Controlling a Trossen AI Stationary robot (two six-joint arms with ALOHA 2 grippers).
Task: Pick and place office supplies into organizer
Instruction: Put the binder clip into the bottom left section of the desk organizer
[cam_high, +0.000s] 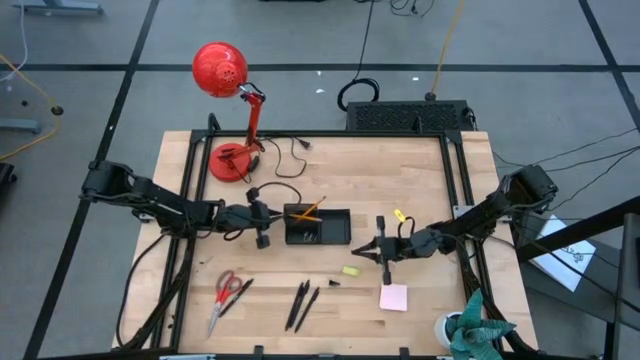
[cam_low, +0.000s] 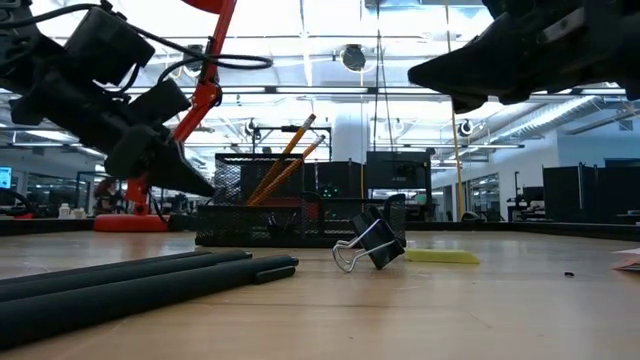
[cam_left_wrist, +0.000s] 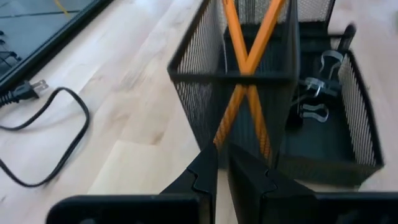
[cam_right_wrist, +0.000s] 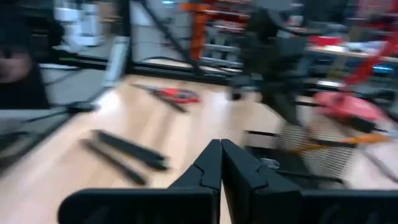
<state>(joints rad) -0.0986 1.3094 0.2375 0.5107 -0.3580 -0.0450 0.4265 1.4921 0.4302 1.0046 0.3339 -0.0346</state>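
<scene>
The black mesh organizer (cam_high: 330, 228) stands mid-table with two orange pencils (cam_high: 310, 209) leaning crossed in its tall compartment (cam_left_wrist: 249, 59) and clips (cam_left_wrist: 314, 93) in its low tray. My left gripper (cam_high: 263, 232) is slightly open, just off the organizer's left side, empty (cam_left_wrist: 222, 171). My right gripper (cam_high: 384, 256) is shut and empty, hovering right of the organizer above the table (cam_right_wrist: 221, 162). On the table lie red-handled scissors (cam_high: 227, 291), black pens (cam_high: 302, 303), a black clip (cam_low: 370, 245), a yellow piece (cam_high: 350, 270) and a pink sticky-note pad (cam_high: 393, 297).
A red desk lamp (cam_high: 228, 100) stands at the far left corner, with its black cord (cam_left_wrist: 43, 134) trailing on the wood beside the organizer. A larger black box (cam_high: 405, 115) sits beyond the far edge. A small yellow tag is on my right gripper's cable.
</scene>
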